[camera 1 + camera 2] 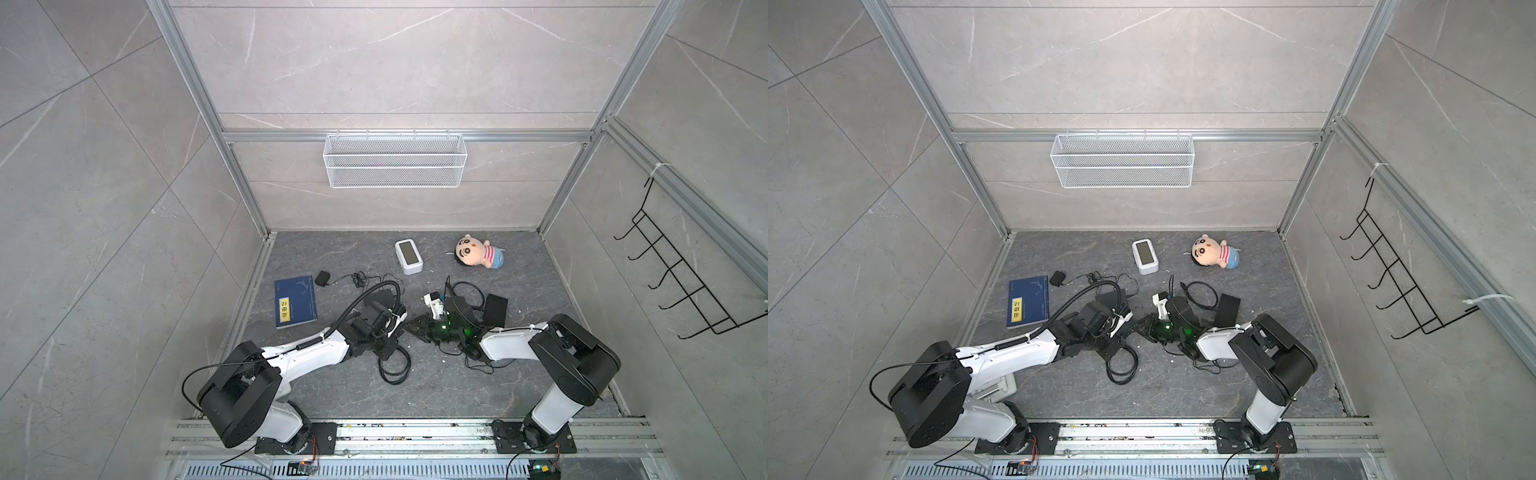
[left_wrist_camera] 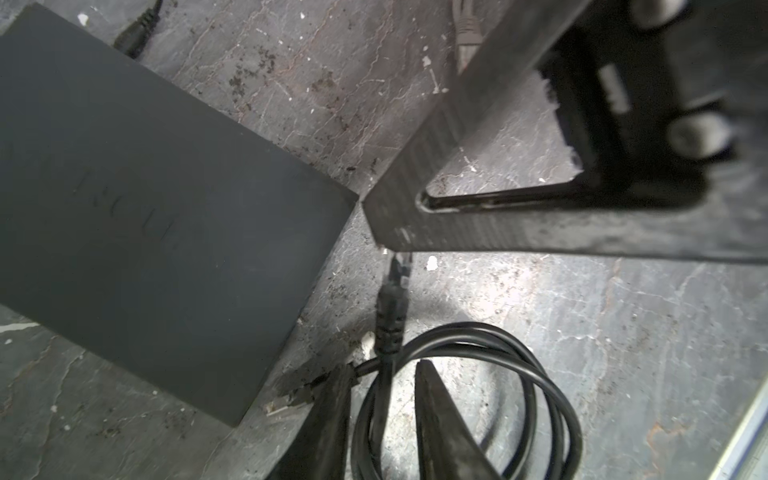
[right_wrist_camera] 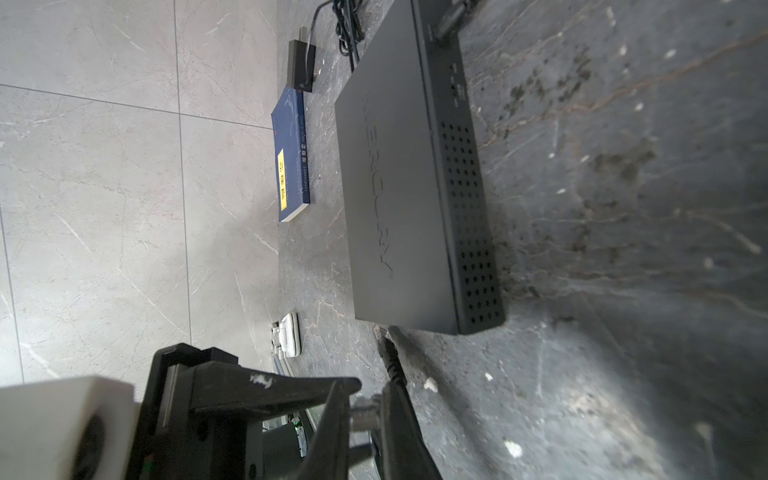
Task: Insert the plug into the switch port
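Tabletop: dark marbled stone, grey tiled walls around.
Both top views: switch just beyond left tool; right tool faces it, nearly touching.
Left wrist: left tool slightly spread, straddling cord, likely steering plug just ahead toward switch corner.
Right wrist: right tool pressed onto small grey piece; plug just ahead, seemingly unseated.

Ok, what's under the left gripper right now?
In the left wrist view, the black cable runs between the open fingers of the left gripper, its loops lying on the table beneath. The plug points ahead, beside the switch corner. The switch's ports are hidden.
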Available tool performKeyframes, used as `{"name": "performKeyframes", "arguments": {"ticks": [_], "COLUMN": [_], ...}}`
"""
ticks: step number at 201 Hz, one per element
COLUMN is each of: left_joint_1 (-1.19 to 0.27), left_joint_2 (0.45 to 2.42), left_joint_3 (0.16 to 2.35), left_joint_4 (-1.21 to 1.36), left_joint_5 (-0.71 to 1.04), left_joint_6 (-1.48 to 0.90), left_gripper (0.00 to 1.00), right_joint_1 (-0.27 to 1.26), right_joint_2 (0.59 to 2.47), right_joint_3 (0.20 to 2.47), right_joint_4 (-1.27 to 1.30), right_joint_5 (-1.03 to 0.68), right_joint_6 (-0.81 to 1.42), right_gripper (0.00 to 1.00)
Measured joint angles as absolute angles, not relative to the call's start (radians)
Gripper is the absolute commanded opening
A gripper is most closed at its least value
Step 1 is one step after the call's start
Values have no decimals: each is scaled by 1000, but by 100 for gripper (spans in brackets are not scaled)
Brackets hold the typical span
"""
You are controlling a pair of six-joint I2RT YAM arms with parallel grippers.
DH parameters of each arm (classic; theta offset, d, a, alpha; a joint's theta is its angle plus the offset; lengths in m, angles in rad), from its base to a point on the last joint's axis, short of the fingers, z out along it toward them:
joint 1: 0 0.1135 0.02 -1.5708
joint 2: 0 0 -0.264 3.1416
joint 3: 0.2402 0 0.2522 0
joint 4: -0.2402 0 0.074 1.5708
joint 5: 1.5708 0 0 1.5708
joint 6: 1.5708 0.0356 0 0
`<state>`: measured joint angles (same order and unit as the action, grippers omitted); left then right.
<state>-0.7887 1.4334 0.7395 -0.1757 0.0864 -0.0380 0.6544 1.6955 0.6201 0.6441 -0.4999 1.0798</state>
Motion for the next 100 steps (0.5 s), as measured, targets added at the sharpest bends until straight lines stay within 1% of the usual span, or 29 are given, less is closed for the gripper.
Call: {"name": "performKeyframes", "arguments": {"ticks": [20, 41, 63, 78, 100], "left_joint_1": [-789, -789, -789, -789, -789], "left_joint_2": [1435, 1435, 1438, 1439, 1439], "left_joint_3": [739, 739, 739, 739, 743], "left_joint_4": [-165, -153, -152, -154, -164], "left_joint_5": [85, 88, 89, 92, 99], "left_joint_6": [-38, -39, -38, -34, -21], "left_gripper": [22, 13, 8, 7, 6], "right_joint_1": [656, 662, 663, 663, 663], "right_joint_2": [1696, 1697, 1702, 1703, 1704], "right_joint_3": [622, 622, 624, 624, 624], "right_joint_4": [644, 648, 649, 650, 649], "right_joint_5": [-501, -501, -498, -492, -490], "right_joint_6": [1087, 1103, 1108, 1108, 1108], "right_gripper": [0, 0, 0, 0, 8]}}
